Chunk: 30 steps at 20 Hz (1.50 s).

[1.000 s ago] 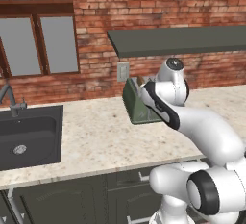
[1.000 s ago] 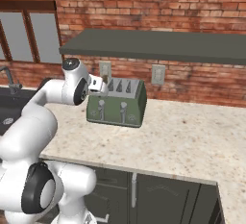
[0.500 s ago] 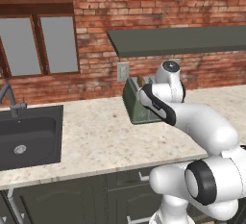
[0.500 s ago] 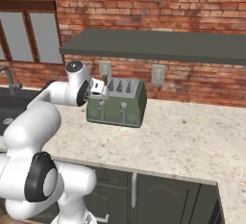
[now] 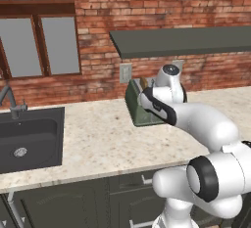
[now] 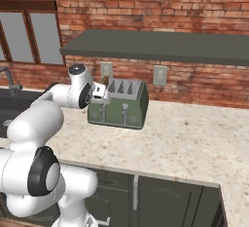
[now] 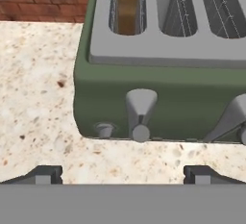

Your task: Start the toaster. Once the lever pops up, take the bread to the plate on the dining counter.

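Observation:
The sage-green toaster (image 7: 158, 88) stands on the stone worktop against the brick wall, also seen as the toaster (image 5: 138, 110) and the toaster (image 6: 121, 108). The bread (image 7: 128, 4) sits down in its leftmost slot, its top edge showing as the bread (image 6: 105, 81). A silver lever (image 7: 141, 106) stands on the front face below that slot, with a small knob (image 7: 104, 130) beside it. My gripper (image 7: 123, 175) is open, just in front of and above that lever, touching nothing; it is also the gripper (image 6: 100, 94) and the gripper (image 5: 146, 100). The plate and dining counter are out of view.
A dark sink (image 5: 29, 139) with a faucet (image 5: 11, 102) lies at the left of the worktop (image 6: 194, 138). A dark shelf (image 6: 160, 46) hangs over the toaster. Wall outlets (image 6: 159, 75) sit behind it. A second lever (image 7: 231, 117) is at the toaster's right.
My hand has dropped slightly toward the toaster's front; the jaws have stayed open. The toaster and bread have not moved.

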Motion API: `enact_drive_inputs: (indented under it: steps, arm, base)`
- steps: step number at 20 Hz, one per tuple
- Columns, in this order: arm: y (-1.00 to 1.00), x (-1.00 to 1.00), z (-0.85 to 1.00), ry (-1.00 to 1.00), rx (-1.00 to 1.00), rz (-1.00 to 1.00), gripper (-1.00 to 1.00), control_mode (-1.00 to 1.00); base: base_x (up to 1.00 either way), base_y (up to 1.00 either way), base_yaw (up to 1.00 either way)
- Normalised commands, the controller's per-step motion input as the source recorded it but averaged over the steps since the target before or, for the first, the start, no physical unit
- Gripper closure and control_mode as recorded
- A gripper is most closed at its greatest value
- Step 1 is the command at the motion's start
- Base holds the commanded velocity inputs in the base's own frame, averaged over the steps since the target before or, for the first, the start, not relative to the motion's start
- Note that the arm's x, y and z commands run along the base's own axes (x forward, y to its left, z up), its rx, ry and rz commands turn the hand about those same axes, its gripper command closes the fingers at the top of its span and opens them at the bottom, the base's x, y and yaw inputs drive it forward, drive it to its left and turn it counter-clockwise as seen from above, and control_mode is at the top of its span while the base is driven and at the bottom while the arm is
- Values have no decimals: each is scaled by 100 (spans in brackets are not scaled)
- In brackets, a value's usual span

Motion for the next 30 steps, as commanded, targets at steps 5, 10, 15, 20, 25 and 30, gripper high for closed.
enact_drive_inputs:
  steps: [5,10,15,20,25,30]
  arm:
    - [0,10,-3,0,0,0,-100,-100]
    - [0,13,-2,0,0,0,-100,-100]
    - [0,8,-4,0,0,0,-100,-100]
    - [2,1,-8,0,0,0,-100,-100]
    - [8,0,-13,0,0,0,-100,-100]
    - [5,2,-13,0,0,0,-100,-100]
  base:
    - [0,0,0]
    - [0,0,0]
    - [0,0,0]
    - [0,0,0]
    - [0,0,0]
    - [0,0,0]
